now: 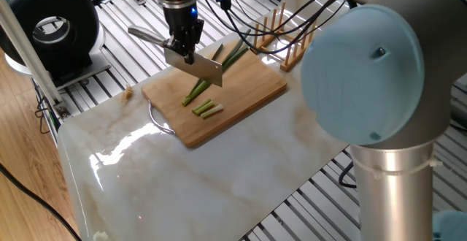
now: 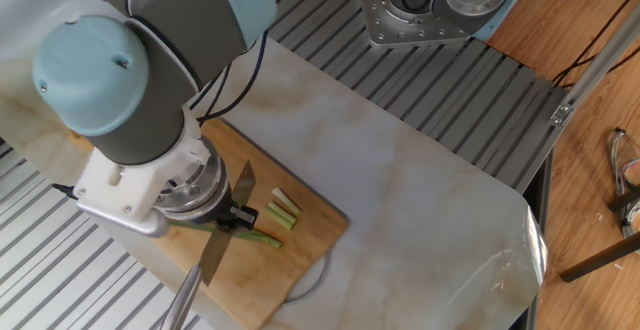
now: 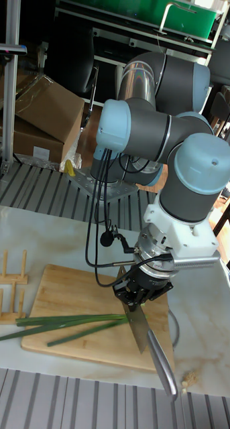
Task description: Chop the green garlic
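In one fixed view my pincer (image 1: 182,49) is clamped on the knife (image 1: 198,63), whose grey handle sticks out to the left and whose blade hangs over the wooden cutting board (image 1: 252,93). The green garlic (image 1: 211,73) lies slantwise on that board, its dark leaves reaching toward the wooden peg rack (image 1: 281,31), its paler end nearer the board's middle. Three short cut pieces (image 1: 207,109) lie side by side just beyond that end, apart from the blade. The board rests on the marble table (image 1: 197,182).

In the other fixed view my arm hides much of the board (image 2: 310,230). The knife (image 2: 226,220) points up and to the right, its blade over the garlic stalk (image 2: 258,238). The cut pieces (image 2: 281,210) lie just to the right of the blade.

In the tall fixed view my pincer (image 3: 137,296) grips the knife (image 3: 140,332) at the top of the blade, handle toward the camera. The blade's edge hangs above the garlic (image 3: 68,323) near the stalk's right end. The rack (image 3: 9,289) stands at the left.
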